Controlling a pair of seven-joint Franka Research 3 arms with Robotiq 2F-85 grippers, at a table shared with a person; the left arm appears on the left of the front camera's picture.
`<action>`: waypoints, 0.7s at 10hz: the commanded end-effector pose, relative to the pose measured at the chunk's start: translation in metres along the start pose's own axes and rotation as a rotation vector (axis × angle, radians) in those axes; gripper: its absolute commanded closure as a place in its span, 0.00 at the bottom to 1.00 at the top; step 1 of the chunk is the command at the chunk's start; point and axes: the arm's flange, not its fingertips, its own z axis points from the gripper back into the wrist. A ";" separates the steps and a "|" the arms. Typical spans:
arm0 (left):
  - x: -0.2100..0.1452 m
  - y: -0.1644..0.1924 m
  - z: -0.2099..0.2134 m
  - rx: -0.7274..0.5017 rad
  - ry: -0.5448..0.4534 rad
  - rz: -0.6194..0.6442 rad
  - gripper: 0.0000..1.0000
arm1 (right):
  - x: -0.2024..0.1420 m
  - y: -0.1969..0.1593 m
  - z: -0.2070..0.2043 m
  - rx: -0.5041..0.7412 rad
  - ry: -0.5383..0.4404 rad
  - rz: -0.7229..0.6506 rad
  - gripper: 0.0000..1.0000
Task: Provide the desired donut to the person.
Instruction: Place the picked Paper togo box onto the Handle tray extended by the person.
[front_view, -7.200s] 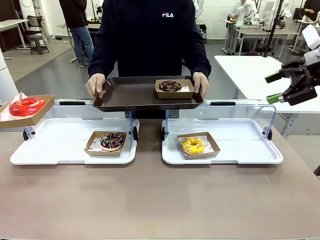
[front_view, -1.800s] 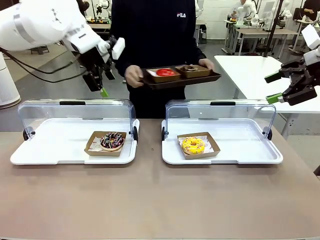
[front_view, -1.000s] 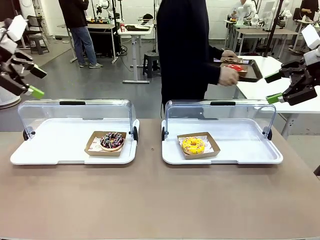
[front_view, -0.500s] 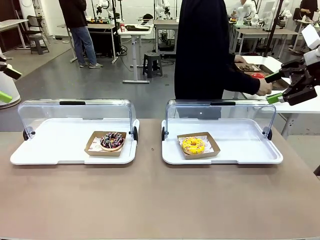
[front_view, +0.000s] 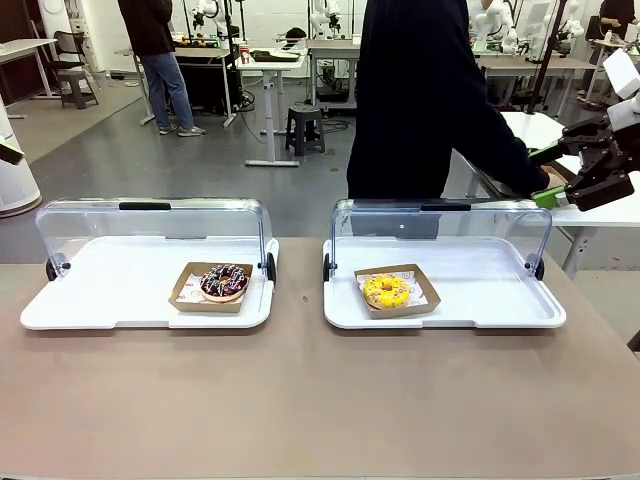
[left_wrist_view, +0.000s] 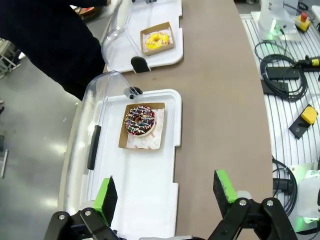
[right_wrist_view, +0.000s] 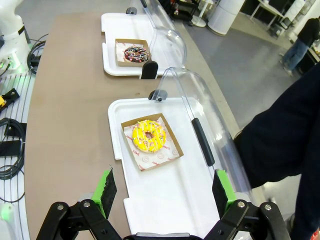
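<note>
Brown tabletop (front_view: 320, 400): we are seeing two trays, each holding one donut. Yellow donut (front_view: 386, 290) is lying nearer our right gripper (front_view: 590, 172); chocolate sprinkled donut (front_view: 224, 281) nearer the left gripper (left_wrist_view: 165, 192). Both jaws are standing spread, holding nothing.

A chocolate-brown ring donut with multicoloured sprinkles (front_view: 224, 281) and a yellow-glazed ring donut (front_view: 386, 290) sit in tan cardboard boxes on white plastic trays (front_view: 110, 290), brown counter (front_view: 320, 400) beneath.

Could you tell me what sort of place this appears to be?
Most likely a robotics lab staged as a donut counter: two white trays with clear lids each hold a boxed donut, while work tables with equipment stand on the open floor behind the person.
</note>
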 end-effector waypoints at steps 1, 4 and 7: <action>-0.017 0.008 0.014 0.010 -0.092 0.017 0.00 | -0.001 -0.001 -0.001 -0.002 -0.018 0.009 0.00; -0.044 -0.002 0.023 0.047 -0.214 -0.010 0.00 | -0.001 -0.001 -0.001 -0.002 -0.018 0.009 0.00; -0.058 -0.008 0.023 0.042 -0.242 0.008 0.00 | -0.001 -0.001 -0.001 -0.002 -0.018 0.009 0.00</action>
